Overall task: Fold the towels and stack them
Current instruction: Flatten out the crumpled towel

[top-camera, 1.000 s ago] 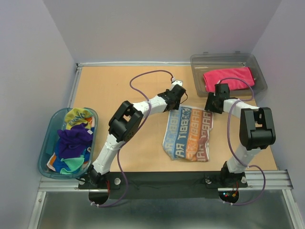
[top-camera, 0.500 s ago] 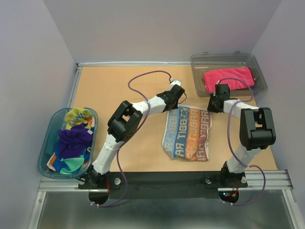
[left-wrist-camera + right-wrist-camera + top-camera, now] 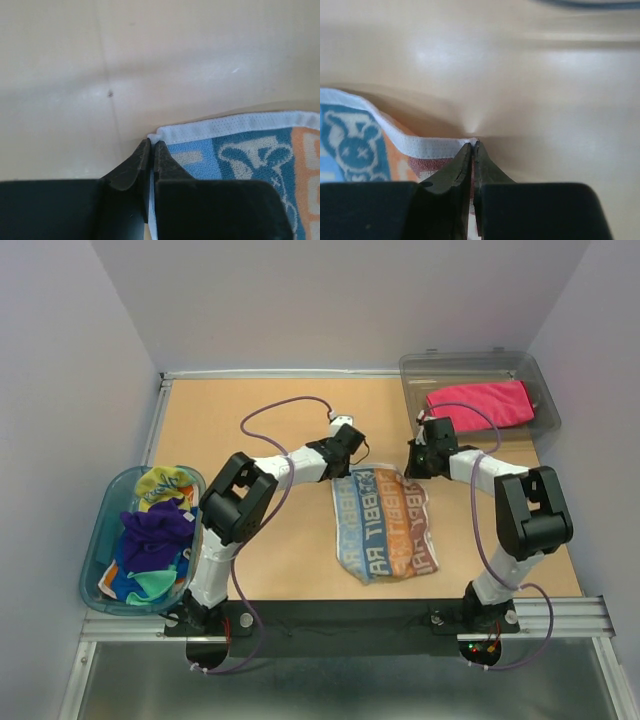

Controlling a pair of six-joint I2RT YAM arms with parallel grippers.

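The blue-orange-pink striped towel [image 3: 384,525] with big letters lies spread on the table, its far edge lifted. My left gripper [image 3: 346,447] is shut on its far left corner [image 3: 159,134]. My right gripper [image 3: 418,457] is shut on its far right corner [image 3: 468,144]. A magenta pink towel [image 3: 482,403] lies folded in the clear grey bin [image 3: 415,370] at the back right. Yellow, purple and teal towels [image 3: 152,535] are heaped in the blue-rimmed tub [image 3: 110,490] at the left.
The bin stands just behind my right gripper. The tub stands at the table's left edge. A metal rail [image 3: 350,618] runs along the near edge by the arm bases. Purple cables loop over both arms.
Both grippers have moved left with the striped towel's far corners, dragging the towel leftward across the table. The towel's far edge now looks narrower.
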